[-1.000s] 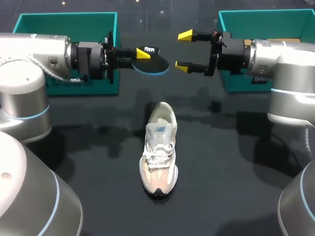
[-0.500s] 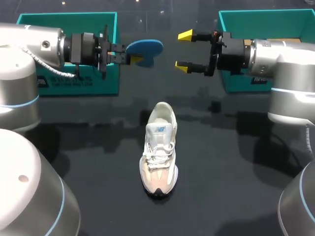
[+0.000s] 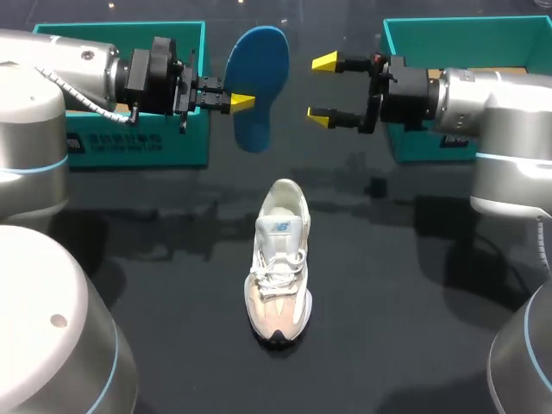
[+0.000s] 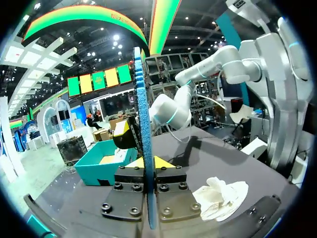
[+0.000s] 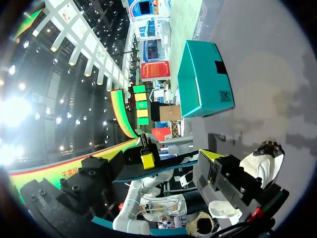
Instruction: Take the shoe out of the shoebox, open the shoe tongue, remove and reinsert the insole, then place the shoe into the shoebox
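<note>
Insole [image 3: 259, 86] hangs in the upper middle of the frame, blue and standing nearly on edge, pinched at its side by the left gripper [image 3: 237, 102]. In the left wrist view it runs edge-on between the two fingers. The right gripper [image 3: 323, 88] sits just right of it, jaws spread wide and holding nothing. The shoe [image 3: 279, 259] lies at centre frame on the table [image 3: 414, 285], toe toward the bottom edge, well apart from the left box [image 3: 112, 34] and right box [image 3: 448, 30] in the upper corners.

Likely trouble: the grip takes only a small part of a thin, bendy sheet, so it may swing or slip during a handover or while being fed in. Nothing holds the shoe, so it could skid under a push, and the tongue may block the opening.
</note>
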You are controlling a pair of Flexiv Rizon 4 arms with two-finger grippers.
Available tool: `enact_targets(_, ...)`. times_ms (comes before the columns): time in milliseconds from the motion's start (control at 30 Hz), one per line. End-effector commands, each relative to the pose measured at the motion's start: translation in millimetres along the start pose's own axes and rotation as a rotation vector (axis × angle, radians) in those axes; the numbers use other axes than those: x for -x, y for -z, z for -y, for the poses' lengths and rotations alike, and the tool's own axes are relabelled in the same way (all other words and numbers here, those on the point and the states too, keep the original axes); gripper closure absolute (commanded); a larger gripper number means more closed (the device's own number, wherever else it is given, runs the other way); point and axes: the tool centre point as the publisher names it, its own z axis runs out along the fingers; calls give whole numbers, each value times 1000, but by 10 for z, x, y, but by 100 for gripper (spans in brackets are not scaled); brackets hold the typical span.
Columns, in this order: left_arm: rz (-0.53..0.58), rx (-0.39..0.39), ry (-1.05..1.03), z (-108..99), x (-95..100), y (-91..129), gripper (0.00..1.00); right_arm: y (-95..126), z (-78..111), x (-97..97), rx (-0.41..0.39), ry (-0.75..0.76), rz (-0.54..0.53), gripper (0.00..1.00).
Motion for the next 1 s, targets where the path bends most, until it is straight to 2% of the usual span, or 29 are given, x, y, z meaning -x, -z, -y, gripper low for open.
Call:
enact_targets(33,-5,47,204,42,13,-5,100,-9,-1,8,0,0,0,0)
enact_targets(133,-5,47,204,42,13,-5,100,-9,-1,8,0,0,0,0)
enact_targets(233,13,17,420,22,20,-61,100,-9,-1,8,0,0,0,0)
enact_targets(433,33,-10,674,24,-11,-72,100,-9,-1,8,0,0,0,0)
enact_targets(467,116,39,585,47,-19,-74,100,-9,-1,8,0,0,0,0)
enact_targets(800,116,39,585,47,-19,-74,100,-9,-1,8,0,0,0,0)
enact_targets(900,88,-5,773,4,33,-80,100,-9,-1,8,0,0,0,0)
enact_targets(1000,51,-3,911,-40,42,-76,100,-9,-1,8,0,0,0,0)
